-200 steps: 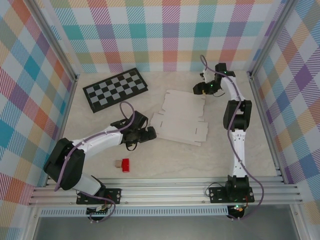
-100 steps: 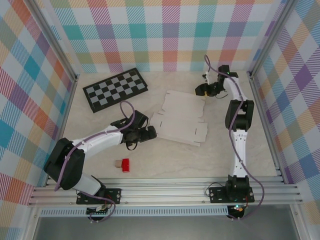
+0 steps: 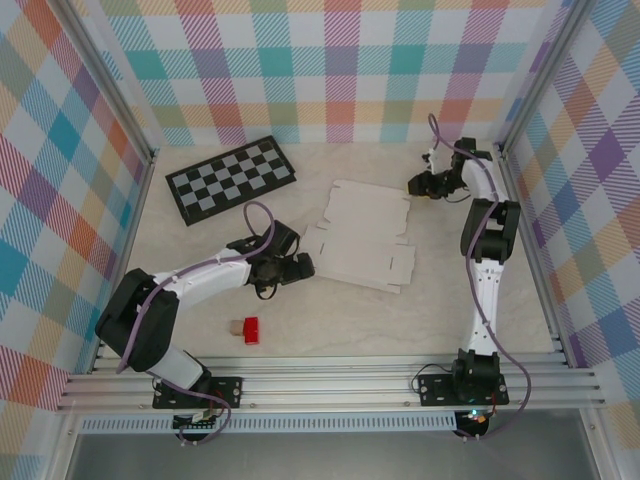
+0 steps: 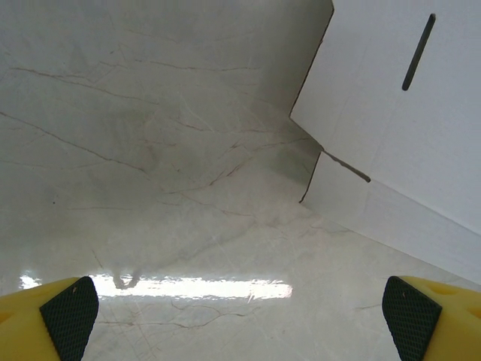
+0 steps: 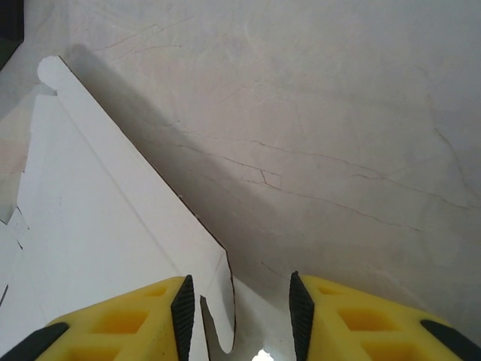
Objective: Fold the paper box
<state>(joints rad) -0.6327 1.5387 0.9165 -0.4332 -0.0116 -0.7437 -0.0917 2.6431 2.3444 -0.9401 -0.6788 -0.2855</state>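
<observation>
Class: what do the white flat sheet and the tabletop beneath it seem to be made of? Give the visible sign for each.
The paper box: thin matte white cardboard, apparently; punched slot and brownish cut edges. The table: glossy, pale with dark veins and a glare streak, marble-look; real stone or printed laminate cannot be told.

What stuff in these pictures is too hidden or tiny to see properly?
Left wrist view: the paper box runs off the right edge; its full shape is cut off.
Right wrist view: a dark thing in the top-left corner is cropped by the edge; unidentifiable.
Top view: the red block and beige piece are too small to see in detail.
</observation>
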